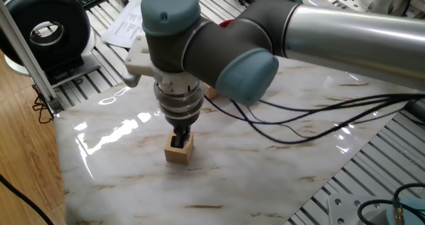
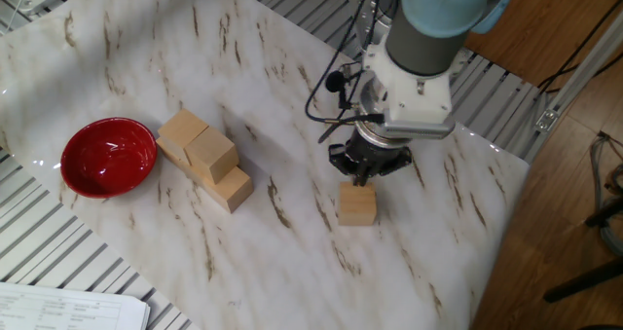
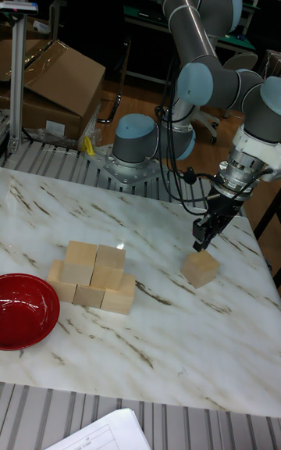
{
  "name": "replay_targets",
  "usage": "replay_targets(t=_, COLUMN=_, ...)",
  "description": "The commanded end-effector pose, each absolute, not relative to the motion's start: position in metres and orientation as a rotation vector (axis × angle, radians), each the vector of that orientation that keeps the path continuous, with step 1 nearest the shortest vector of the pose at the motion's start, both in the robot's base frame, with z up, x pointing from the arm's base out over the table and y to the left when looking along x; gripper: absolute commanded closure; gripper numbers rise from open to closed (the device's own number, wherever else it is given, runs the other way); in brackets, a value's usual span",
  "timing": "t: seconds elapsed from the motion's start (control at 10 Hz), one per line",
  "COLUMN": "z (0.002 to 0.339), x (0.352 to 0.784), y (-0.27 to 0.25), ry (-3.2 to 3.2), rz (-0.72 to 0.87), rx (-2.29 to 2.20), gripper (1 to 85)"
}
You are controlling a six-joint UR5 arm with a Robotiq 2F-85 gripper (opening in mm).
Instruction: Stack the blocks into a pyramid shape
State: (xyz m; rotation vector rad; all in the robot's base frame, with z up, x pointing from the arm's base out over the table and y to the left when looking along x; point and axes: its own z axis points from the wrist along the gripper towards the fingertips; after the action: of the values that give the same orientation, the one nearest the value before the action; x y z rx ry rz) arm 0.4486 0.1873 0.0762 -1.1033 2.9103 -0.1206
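Observation:
One light-tan wooden block (image 1: 179,152) (image 2: 357,205) (image 3: 200,269) lies alone on the marble table, near its edge. My gripper (image 1: 179,140) (image 2: 358,178) (image 3: 200,244) points down right over this block's top, touching it or just above it. Its dark fingertips sit close together, narrower than the block, with nothing between them. Several other blocks (image 2: 202,161) (image 3: 90,276) form a stack beside the red bowl: a bottom row of three with two on top. In one fixed view the arm hides most of that stack.
The red bowl (image 2: 109,157) (image 3: 23,309) stands at the stack's far side from the gripper. Black cables (image 1: 299,129) trail from the arm over the marble table (image 2: 195,252). Papers (image 2: 68,309) lie off the table edge, and slotted metal rails surround it.

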Motion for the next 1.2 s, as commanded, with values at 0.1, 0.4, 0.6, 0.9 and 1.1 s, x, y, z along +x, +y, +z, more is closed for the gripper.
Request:
replay_targets(t=0.1, z=0.075, x=0.433, y=0.186, ry=2.97, rz=-0.061, rx=-1.143, gripper=0.7)
replay_targets(t=0.4, z=0.065, x=0.439, y=0.202, ry=2.994, rz=-0.011, rx=-1.085, gripper=0.7)
replay_targets(t=0.6, z=0.063, x=0.436, y=0.218, ry=3.07, rz=0.028, rx=-0.972, gripper=0.7)
replay_targets(t=0.9, z=0.061, x=0.452, y=0.219, ry=3.04, rz=-0.028, rx=-0.981, gripper=0.7)
replay_targets(t=1.1, z=0.057, x=0.46, y=0.206, ry=3.035, rz=-0.075, rx=-0.991, gripper=1.7)
